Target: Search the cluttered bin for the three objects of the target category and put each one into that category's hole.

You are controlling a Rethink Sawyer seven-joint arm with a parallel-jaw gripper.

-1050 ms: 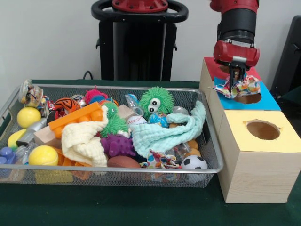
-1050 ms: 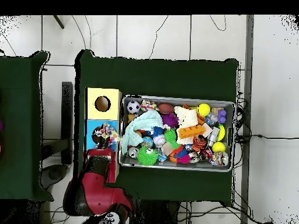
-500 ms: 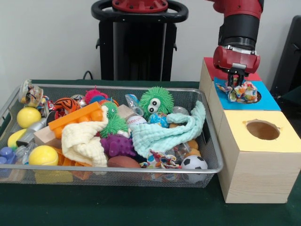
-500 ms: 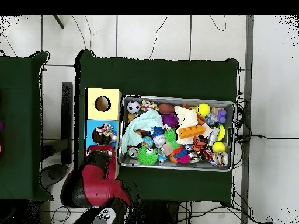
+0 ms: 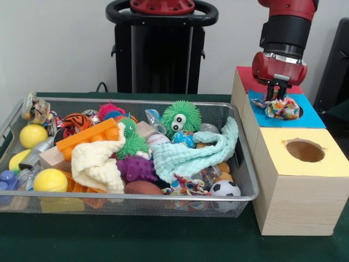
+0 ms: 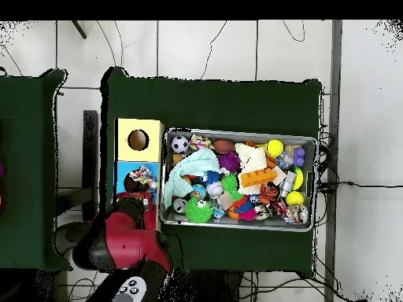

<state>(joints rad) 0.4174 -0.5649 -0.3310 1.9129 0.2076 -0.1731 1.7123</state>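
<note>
1. Gripper (image 5: pixel 278 93) sat just above the patterned cloth (image 5: pixel 282 107); we couldn't tell its grip.
2. Cloth lay bunched on the blue hole (image 5: pixel 294 112).
3. Looked soft, light; we'd pinch a fold.

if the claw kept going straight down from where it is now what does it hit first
Most likely the patterned cloth bunched directly under the claw, lying at the hole in the blue box top. Whether the claw touches it already is unclear from these views.
</note>
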